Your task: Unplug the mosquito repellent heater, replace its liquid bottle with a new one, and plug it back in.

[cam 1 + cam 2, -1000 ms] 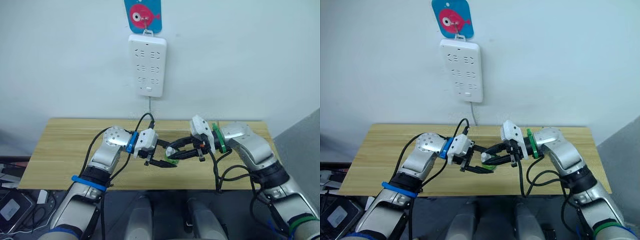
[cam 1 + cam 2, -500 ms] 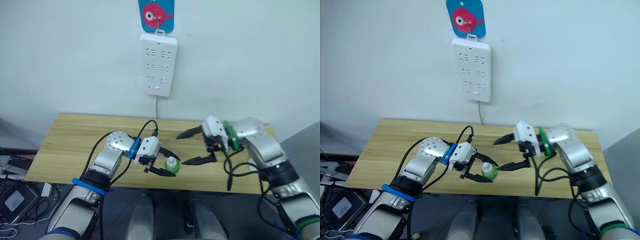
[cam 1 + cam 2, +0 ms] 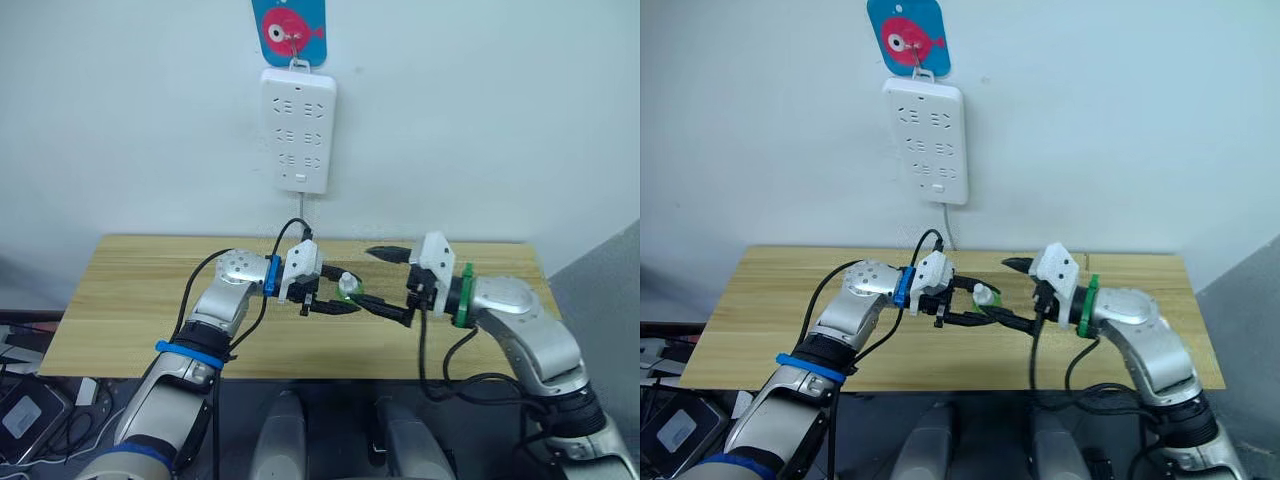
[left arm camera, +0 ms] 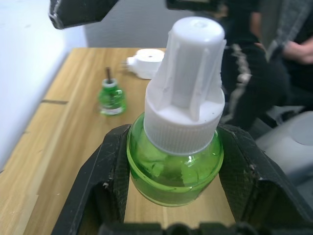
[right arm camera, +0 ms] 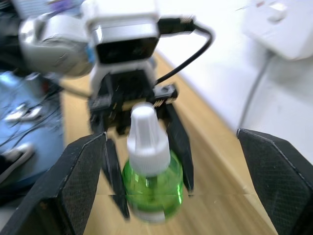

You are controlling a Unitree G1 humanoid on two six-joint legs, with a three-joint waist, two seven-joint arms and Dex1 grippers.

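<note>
A green liquid bottle [image 4: 173, 171] with a ribbed white cap [image 4: 188, 93] sits between the fingers of my left gripper [image 3: 335, 302], which is shut on its round body. Over the middle of the wooden table [image 3: 130, 300], my right gripper [image 3: 378, 282] faces it, open wide, one finger on each side of the cap [image 5: 145, 134] without touching it. The left wrist view shows a second green bottle [image 4: 110, 96] with a bare wick standing on the table. Behind that bottle lies the white mosquito repellent heater [image 4: 146, 62].
A long white power strip [image 3: 297, 130] hangs on the wall above the table's far edge, under a blue tag with a pink fish [image 3: 290, 30]. Its cord runs down behind the table. A person in dark clothes [image 4: 274, 54] sits beyond the table's end.
My right gripper let go of the bottle's cap, opened wide, pulled back to the right, then came in again around the cap. My left gripper moved the bottle a little.
</note>
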